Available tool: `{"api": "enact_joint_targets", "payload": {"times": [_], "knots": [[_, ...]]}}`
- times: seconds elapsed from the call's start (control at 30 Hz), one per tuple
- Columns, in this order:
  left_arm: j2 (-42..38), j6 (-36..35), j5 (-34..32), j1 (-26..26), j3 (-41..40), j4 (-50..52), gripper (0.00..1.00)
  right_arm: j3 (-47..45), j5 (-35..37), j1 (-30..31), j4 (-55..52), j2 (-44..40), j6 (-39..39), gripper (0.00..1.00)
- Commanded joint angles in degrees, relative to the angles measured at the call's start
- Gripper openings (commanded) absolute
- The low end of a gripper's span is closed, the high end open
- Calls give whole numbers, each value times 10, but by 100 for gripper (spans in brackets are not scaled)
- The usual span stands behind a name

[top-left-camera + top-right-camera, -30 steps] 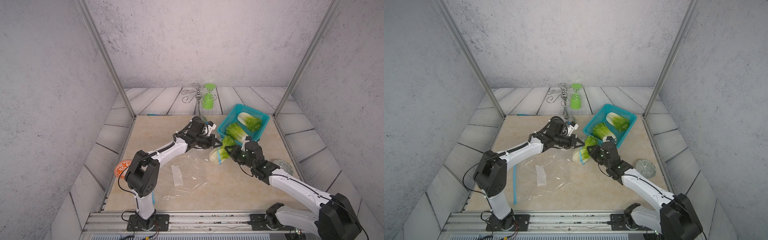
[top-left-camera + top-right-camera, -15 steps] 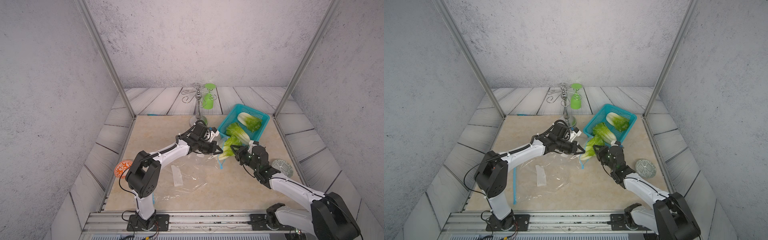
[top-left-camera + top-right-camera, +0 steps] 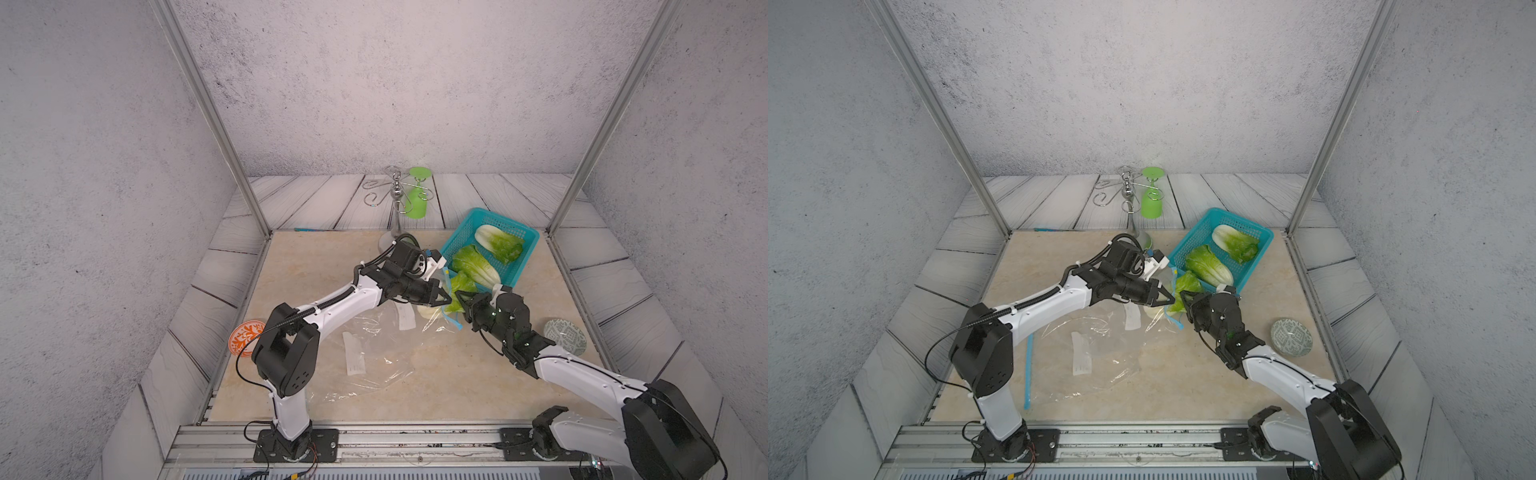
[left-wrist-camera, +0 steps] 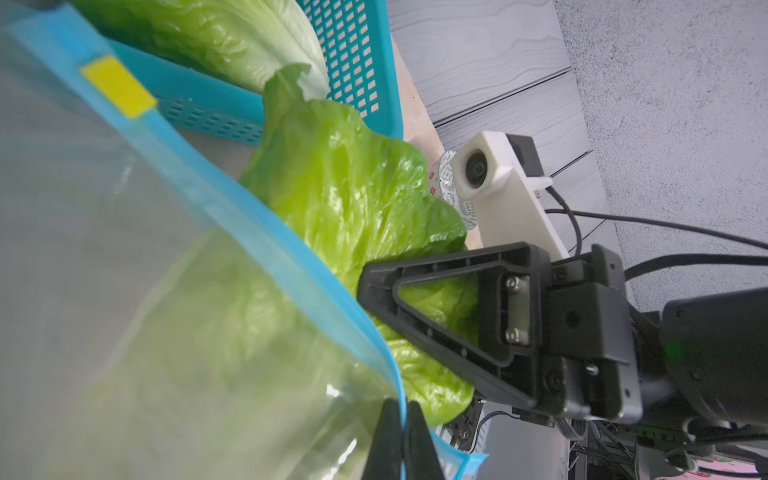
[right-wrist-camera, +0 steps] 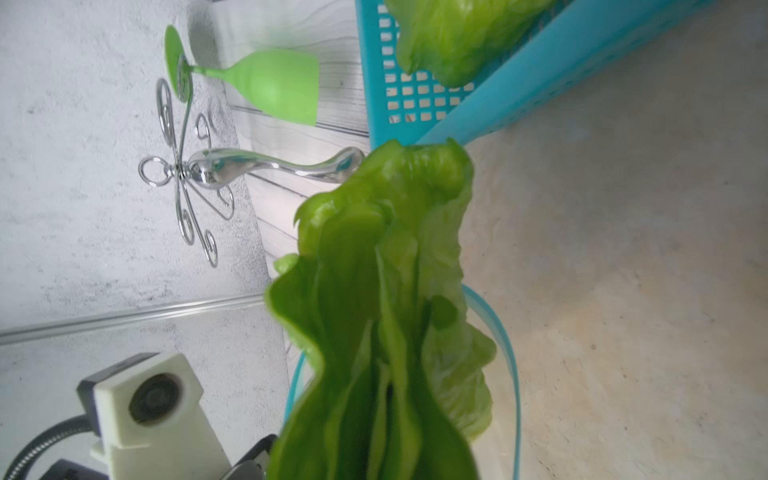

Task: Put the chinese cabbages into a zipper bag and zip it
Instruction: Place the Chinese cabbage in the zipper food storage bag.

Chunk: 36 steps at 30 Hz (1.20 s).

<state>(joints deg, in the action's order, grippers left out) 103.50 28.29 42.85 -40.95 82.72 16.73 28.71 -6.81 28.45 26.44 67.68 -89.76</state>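
Note:
The clear zipper bag [image 3: 374, 345] lies on the table, and my left gripper [image 3: 446, 300] is shut on its blue rim [image 4: 232, 216], holding the mouth up. My right gripper [image 3: 459, 297] is shut on the leafy end of one of the chinese cabbages [image 3: 459, 286]; its white stem [image 3: 428, 311] sits inside the bag's mouth. In the left wrist view the leaves [image 4: 353, 195] stick out over the rim beside the right gripper's finger [image 4: 457, 266]. Leaves [image 5: 386, 291] hide the right jaws in the right wrist view. Two more cabbages [image 3: 476, 266] [image 3: 500, 243] lie in the teal basket [image 3: 505, 220].
The basket stands just behind both grippers. A green goblet [image 3: 417, 195] hangs on a metal stand [image 3: 397, 199] at the back. An orange patterned plate [image 3: 245, 336] sits off the left edge, a grey-green dish [image 3: 565, 336] at the right, a blue strip [image 3: 1029, 370] by the left arm.
My right gripper has barely moved, keeping the cabbage at the bag's mouth, and its stem end has gone in. My left gripper has shifted slightly toward the front with the rim, staying shut.

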Motion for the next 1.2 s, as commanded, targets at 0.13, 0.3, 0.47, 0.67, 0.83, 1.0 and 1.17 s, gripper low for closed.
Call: {"api": "enact_joint_targets", "payload": {"times": [0.13, 0.3, 0.47, 0.67, 0.83, 1.0, 1.17], "knots": [[33, -47, -8, 9, 65, 40, 0, 47, -153, -28, -34, 15, 78, 0], [34, -61, -18, 16, 72, 56, 0, 89, -301, -75, -67, 61, 131, 0], [32, -66, -31, 26, 65, 58, 0, 106, -425, -82, -88, 104, 162, 1], [27, -76, -40, 40, 63, 66, 0, 109, -479, -92, -136, 112, 218, 2], [30, -61, -23, 41, 68, 49, 0, 131, -509, -94, -175, 136, 259, 3], [26, -54, -5, 15, 83, 36, 0, 148, -503, -93, -180, 179, 236, 4], [-2, -47, 15, 0, 58, 15, 0, 169, -427, -91, -228, 174, 197, 7]]}}
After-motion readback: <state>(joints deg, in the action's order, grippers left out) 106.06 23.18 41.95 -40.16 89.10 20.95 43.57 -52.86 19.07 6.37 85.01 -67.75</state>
